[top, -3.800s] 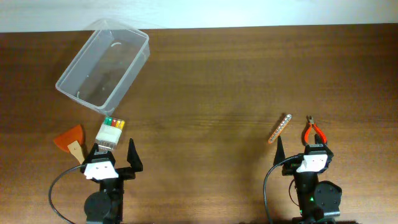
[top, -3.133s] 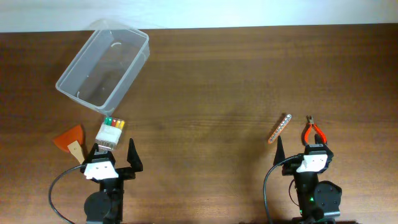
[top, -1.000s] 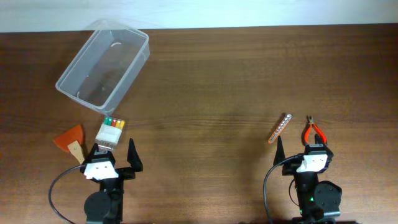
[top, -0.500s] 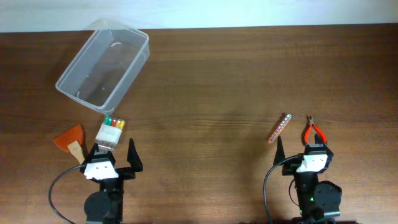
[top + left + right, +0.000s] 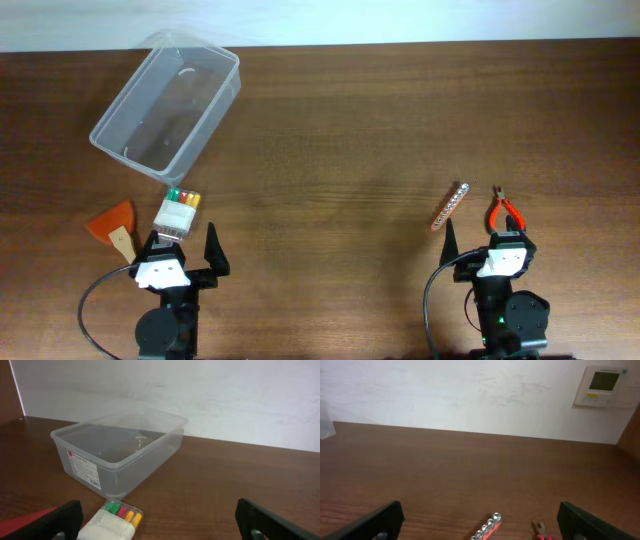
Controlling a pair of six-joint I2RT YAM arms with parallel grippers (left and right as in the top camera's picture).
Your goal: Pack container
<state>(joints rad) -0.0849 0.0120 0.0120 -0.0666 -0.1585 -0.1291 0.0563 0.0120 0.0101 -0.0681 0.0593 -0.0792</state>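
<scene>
The clear plastic container (image 5: 166, 102) stands empty at the table's far left and shows ahead in the left wrist view (image 5: 120, 447). A small clear case of coloured bits (image 5: 178, 213) lies just before my open left gripper (image 5: 182, 248), between its fingers in the left wrist view (image 5: 114, 521). An orange scraper (image 5: 112, 224) lies to its left. A strip of sockets (image 5: 450, 206) and red-handled pliers (image 5: 502, 211) lie just ahead of my open right gripper (image 5: 482, 240); both show in the right wrist view, sockets (image 5: 486, 527), pliers (image 5: 540, 530).
The wooden table (image 5: 340, 130) stretches between the two arms. A white wall (image 5: 470, 395) rises behind the far edge, with a thermostat panel (image 5: 603, 385) at the right.
</scene>
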